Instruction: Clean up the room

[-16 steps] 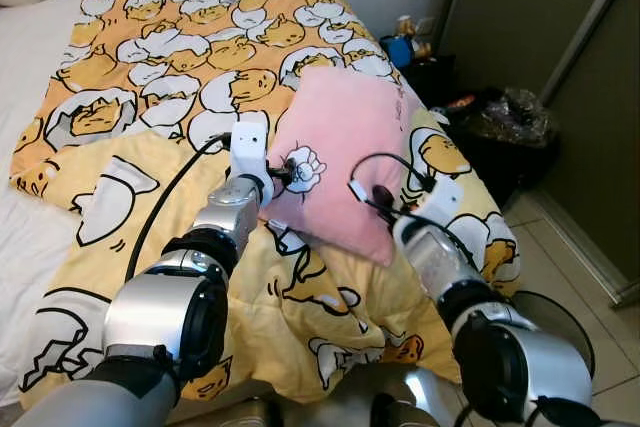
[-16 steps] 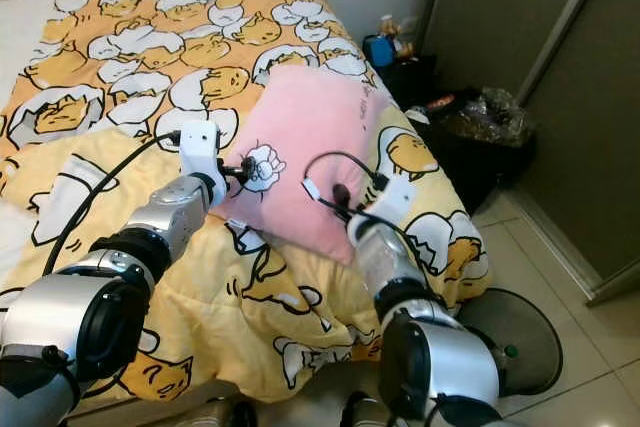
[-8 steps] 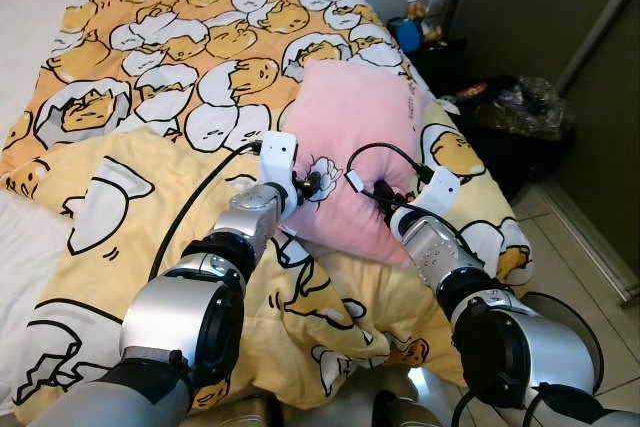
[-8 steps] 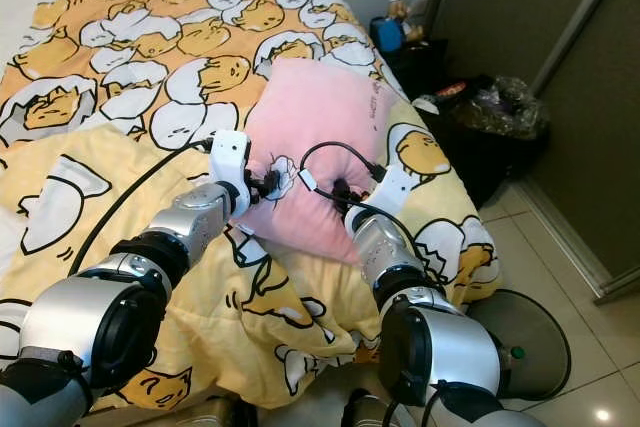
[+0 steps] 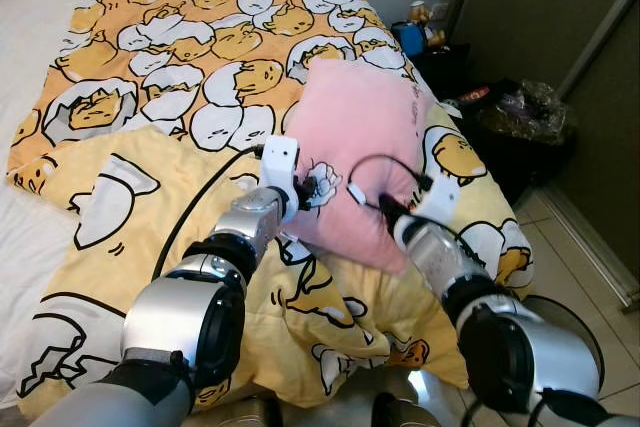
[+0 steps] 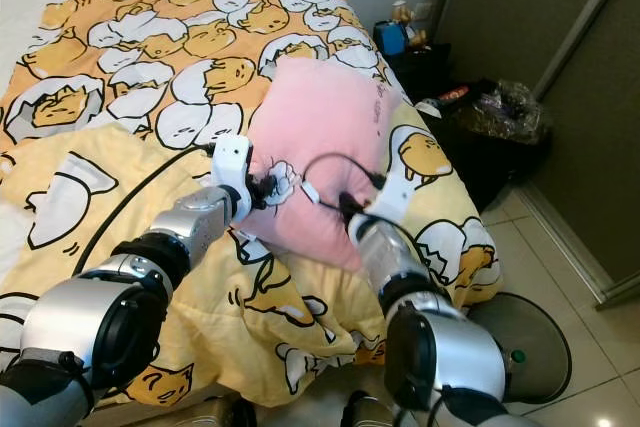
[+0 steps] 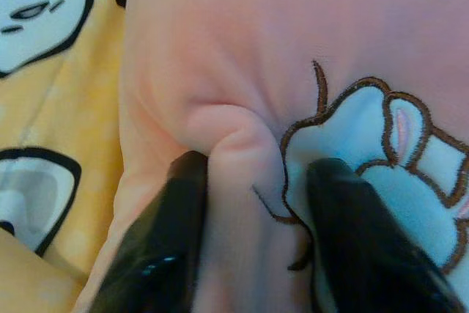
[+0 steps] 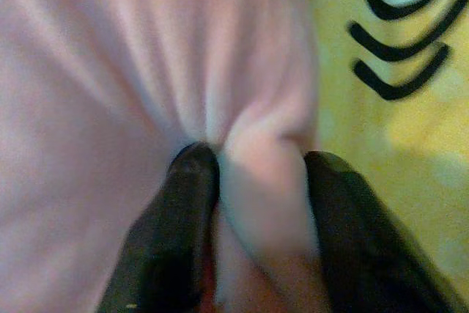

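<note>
A pink pillow (image 5: 360,137) with a white cartoon patch lies on the yellow egg-print blanket (image 5: 150,247) near the bed's right edge. My left gripper (image 5: 312,187) is shut on a fold of the pillow's near left edge, by the patch; in the left wrist view its fingers (image 7: 179,232) pinch pink fabric (image 7: 242,152). My right gripper (image 5: 385,209) is shut on the pillow's near right edge; in the right wrist view its black fingers (image 8: 194,210) squeeze a bunched fold (image 8: 260,174).
An orange egg-print duvet (image 5: 200,27) covers the far bed, with white sheet (image 5: 25,77) on the left. Right of the bed stand a dark nightstand with small items (image 5: 420,37), a black bag (image 5: 530,112) and a closet door (image 5: 560,7). Tiled floor (image 5: 580,277) lies at right.
Both grippers stay shut on the pillow. Over the last second they drew closer together and the pillow's near edge bunched and shifted slightly; the camera also moved.
</note>
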Controlling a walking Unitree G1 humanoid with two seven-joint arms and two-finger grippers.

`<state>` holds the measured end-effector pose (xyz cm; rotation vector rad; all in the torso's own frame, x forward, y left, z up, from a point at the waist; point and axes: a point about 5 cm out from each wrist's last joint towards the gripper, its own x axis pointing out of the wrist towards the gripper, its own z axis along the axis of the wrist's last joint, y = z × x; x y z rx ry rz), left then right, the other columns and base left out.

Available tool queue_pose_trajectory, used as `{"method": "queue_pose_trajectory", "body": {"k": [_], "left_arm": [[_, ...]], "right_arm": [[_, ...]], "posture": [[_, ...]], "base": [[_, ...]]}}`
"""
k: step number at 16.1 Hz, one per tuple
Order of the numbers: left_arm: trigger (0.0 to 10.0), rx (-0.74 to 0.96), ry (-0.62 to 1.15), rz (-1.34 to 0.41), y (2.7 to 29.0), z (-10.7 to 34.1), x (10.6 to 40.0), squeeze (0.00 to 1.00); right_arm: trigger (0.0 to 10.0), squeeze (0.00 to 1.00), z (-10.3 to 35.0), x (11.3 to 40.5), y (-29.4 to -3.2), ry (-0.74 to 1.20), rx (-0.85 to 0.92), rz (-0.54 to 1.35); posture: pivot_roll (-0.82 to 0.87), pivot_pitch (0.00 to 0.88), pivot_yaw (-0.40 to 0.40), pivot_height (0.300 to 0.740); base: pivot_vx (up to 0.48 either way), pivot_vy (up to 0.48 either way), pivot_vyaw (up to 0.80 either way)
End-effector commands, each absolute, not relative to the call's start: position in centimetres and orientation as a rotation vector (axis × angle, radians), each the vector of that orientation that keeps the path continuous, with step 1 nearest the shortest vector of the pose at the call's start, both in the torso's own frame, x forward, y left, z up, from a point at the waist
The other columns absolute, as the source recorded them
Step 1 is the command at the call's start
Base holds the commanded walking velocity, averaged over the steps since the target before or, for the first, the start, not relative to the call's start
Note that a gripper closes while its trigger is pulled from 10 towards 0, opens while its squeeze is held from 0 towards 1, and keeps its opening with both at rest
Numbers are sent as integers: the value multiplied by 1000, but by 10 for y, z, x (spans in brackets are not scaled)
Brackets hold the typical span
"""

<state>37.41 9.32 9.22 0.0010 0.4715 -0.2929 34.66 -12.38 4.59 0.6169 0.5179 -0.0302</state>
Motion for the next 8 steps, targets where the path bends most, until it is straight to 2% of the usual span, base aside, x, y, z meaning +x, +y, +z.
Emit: {"method": "queue_pose_trajectory", "body": {"k": [1,5,8], "left_arm": [[0,-8,544,-298,93,75,364,0],[0,-18,540,-344,83,75,362,0],[0,-84,512,-391,69,80,363,0]], "right_arm": [[0,0,34,338,-123,586,597,-40],[0,0,33,337,-133,607,571,-33],[0,0,34,338,-137,608,645,-38]], "posture": [[-8,62,12,740],[-6,6,6,740],[16,0,-7,740]], "base": [[0,0,0],[0,0,0],[0,0,0]]}}
